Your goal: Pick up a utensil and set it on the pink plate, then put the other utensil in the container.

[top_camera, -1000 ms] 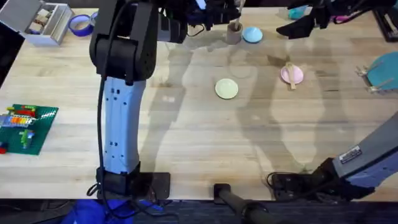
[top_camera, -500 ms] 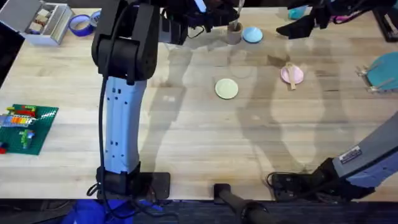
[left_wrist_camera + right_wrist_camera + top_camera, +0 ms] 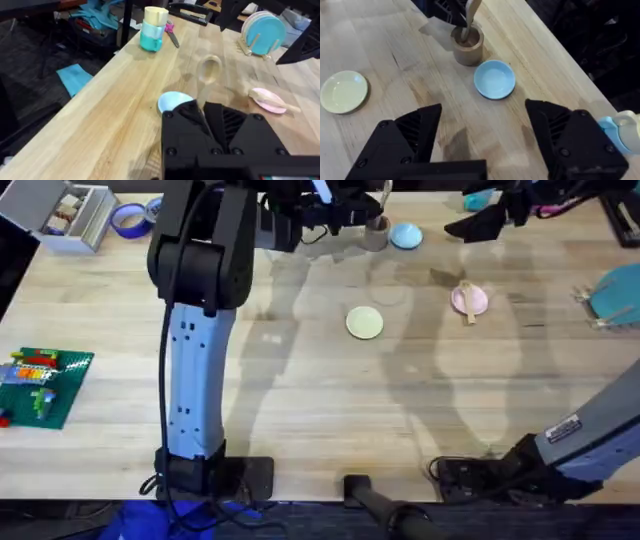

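OK, my left gripper [image 3: 202, 107] grips the wooden spoon [image 3: 209, 70], handle down in the brown cup [image 3: 467, 45]. Fork [image 3: 465, 300] rests on the pink plate [image 3: 476, 302]. Right gripper [image 3: 482, 132] gapes, holding nothing.

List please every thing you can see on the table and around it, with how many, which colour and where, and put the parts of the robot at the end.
fork: 1, light wood, lying on the pink plate
pink plate: 1, pale pink, right of the table's middle
spoon: 1, light wood, standing in the container
container: 1, brown, far edge, beside the blue plate
blue plate: 1, light blue, far edge
yellow-green plate: 1, pale, table middle
grey box: 1, far left corner
tape roll: 1, purple, beside the grey box
brick model: 1, green base, left edge
dish rack: 1, wooden with teal plates, right edge
stacked cups: yellow over teal, far edge
left gripper: black, at the container
right gripper: black fingers open, above the table near the blue plate
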`<state>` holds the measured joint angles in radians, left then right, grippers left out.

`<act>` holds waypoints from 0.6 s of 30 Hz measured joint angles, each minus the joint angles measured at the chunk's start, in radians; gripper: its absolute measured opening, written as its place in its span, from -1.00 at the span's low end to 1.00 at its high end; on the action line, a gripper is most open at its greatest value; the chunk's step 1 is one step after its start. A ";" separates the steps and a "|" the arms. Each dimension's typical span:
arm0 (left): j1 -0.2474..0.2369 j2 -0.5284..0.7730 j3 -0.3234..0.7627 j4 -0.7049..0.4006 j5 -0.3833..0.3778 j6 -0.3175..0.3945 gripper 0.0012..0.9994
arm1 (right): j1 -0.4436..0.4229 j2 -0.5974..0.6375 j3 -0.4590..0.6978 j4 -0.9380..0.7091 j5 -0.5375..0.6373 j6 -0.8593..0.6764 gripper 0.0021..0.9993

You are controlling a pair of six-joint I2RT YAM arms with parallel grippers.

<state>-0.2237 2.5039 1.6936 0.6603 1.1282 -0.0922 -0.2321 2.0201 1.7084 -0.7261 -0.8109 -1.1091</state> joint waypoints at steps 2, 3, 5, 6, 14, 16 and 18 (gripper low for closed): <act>0.000 0.000 0.000 -0.014 0.000 0.013 -0.92 | 0.000 0.000 0.000 0.000 0.000 0.000 0.99; 0.000 0.000 0.000 -0.023 0.000 0.020 -0.92 | 0.000 0.000 0.000 0.000 0.000 0.000 0.99; 0.000 0.000 0.000 -0.041 -0.002 0.033 -0.92 | 0.000 0.000 0.000 0.000 0.000 0.000 0.99; 0.000 0.000 0.000 -0.048 -0.003 0.037 -0.92 | 0.000 0.000 0.000 0.000 0.000 0.000 0.99; 0.000 0.000 0.000 -0.078 -0.003 0.059 -0.92 | 0.000 0.000 0.000 0.000 0.000 0.000 0.99; 0.000 0.000 0.000 -0.084 -0.003 0.060 -0.92 | 0.000 0.000 0.000 0.000 0.000 0.000 0.99; 0.000 0.000 0.000 -0.089 -0.003 0.061 -0.88 | 0.000 0.000 0.000 0.000 0.000 0.000 0.99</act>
<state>-0.2237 2.5041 1.6936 0.5713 1.1248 -0.0316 -0.2321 2.0197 1.7084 -0.7261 -0.8112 -1.1091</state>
